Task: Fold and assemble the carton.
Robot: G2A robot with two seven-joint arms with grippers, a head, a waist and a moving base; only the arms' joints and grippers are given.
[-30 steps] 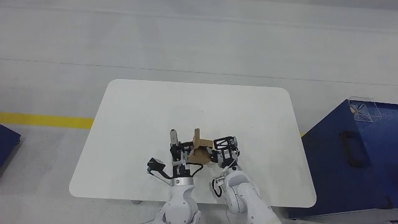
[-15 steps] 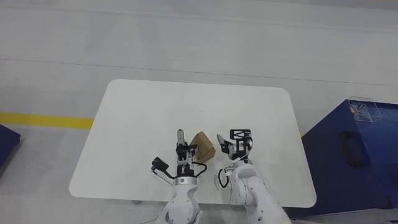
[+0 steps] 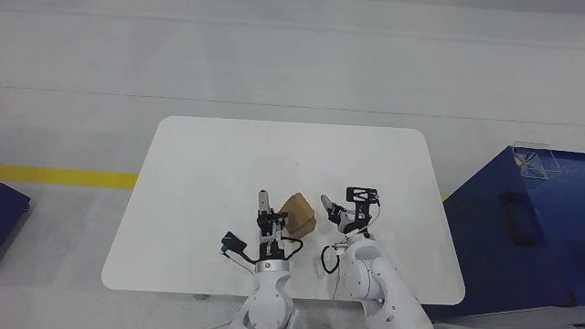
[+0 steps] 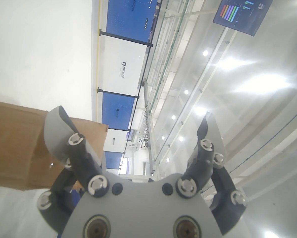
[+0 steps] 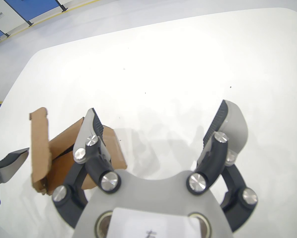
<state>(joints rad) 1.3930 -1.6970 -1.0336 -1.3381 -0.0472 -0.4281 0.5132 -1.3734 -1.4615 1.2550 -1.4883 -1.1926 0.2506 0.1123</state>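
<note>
**Flap up, both grippers free**

The carton (image 3: 298, 216) sits on the desk (image 3: 201, 174) near the robot's edge, between the two arms. It is folded up into a block. One flap (image 5: 39, 144) stands upright on the side toward the left arm. The left gripper (image 4: 132, 117) is spread wide with nothing between its fingers. One finger lies just outside the carton's wall, and I cannot tell whether it touches. The right gripper (image 5: 159, 111) is spread too, holding nothing, just beside the carton on the opposite side.

I judge the step in hand to be closing that flap. I would set the left finger flat against the wall as a brace so the carton cannot slide. Then I would bring the right gripper over and press the flap down along its crease with the flat of a finger, slowly, rather than pinching it. The card looks light, so an unbraced push would likely skate it across the desk or tip it.
</note>
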